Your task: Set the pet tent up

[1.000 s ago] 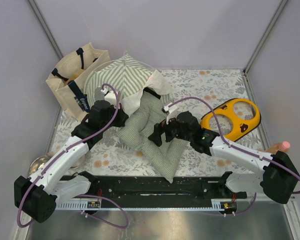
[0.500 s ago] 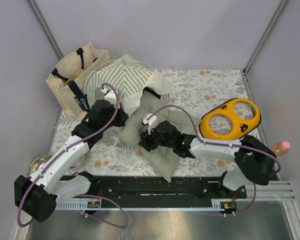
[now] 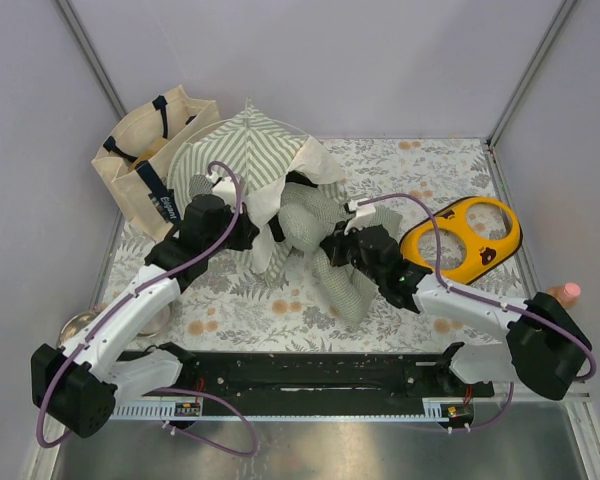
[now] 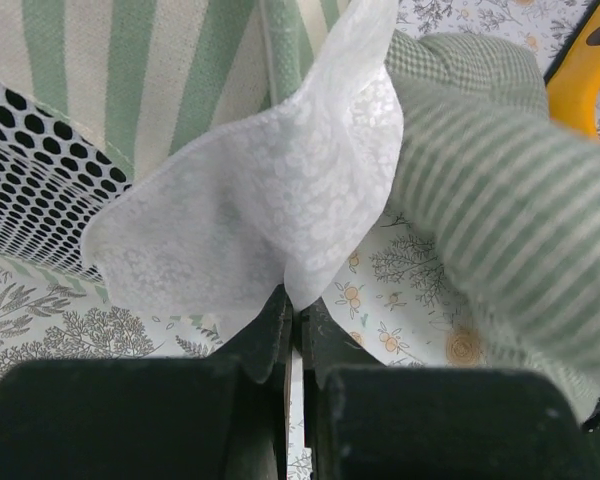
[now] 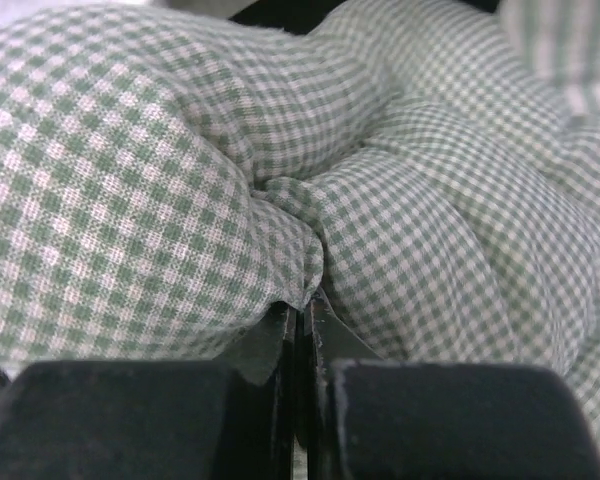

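Note:
The pet tent stands at the back left, a green-and-white striped dome with its opening facing right. My left gripper is shut on its white lacy door flap, pinched at the tips; the mesh panel shows to the left of it. The green checked cushion lies bunched up against the tent's opening. My right gripper is shut on a fold of that cushion, the cloth nipped between the tips. No poles show.
A beige tote bag stands left of the tent. A yellow two-hole feeder lies behind the right arm. A metal bowl sits at the left edge and a pink-capped bottle at the right edge.
My right gripper has shut on the cushion and dragged it back and right toward the tent's opening, bunching it. The left gripper keeps hold of the flap, hardly moved.

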You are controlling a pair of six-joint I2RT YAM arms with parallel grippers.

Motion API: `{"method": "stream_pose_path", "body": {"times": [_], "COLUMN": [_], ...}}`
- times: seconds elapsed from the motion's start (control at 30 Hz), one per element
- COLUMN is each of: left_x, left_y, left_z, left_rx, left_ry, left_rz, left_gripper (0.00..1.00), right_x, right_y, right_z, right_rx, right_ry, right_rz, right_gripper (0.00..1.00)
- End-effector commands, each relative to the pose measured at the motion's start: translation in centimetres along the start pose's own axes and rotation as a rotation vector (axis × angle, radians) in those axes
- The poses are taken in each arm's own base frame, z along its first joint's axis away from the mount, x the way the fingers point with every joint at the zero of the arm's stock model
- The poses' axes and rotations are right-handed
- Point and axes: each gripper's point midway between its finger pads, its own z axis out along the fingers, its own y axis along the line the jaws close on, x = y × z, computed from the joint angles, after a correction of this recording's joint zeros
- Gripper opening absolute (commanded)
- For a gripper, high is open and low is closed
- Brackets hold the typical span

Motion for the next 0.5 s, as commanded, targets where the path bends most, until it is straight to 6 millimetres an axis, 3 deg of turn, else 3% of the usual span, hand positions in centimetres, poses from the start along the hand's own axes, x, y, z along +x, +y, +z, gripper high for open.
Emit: {"method": "stream_pose_path", "body": {"times": [0.0,0.13,0.27,0.37,0.47], "left_x": [0.6,0.4,0.7,0.6,0.2], "left_y": [-1.0,-1.9,-2.9,-3.0,-2.9], "left_z": [-0.5,-0.7,-0.9,-1.1,-1.1], "left_rx": [0.051,0.109,0.166,0.175,0.166], "left_ry": [0.064,0.071,0.089,0.087,0.071], "left_rz": [0.023,0.047,0.058,0.058,0.061], "left_gripper": [0.00,0.00,0.00,0.00,0.00], "right_x": [-4.3,-5.5,-5.7,-4.6,-2.2], "right_y": [-1.7,1.6,3.1,2.1,-0.4], "right_z": [1.2,4.3,8.3,10.7,11.9], "right_rx": [0.085,-0.038,-0.057,0.023,0.149], "right_ry": [-0.103,-0.076,-0.019,0.038,0.084], "right_rz": [0.119,0.181,0.254,0.270,0.265], "right_gripper": [0.00,0.00,0.00,0.00,0.00]}}
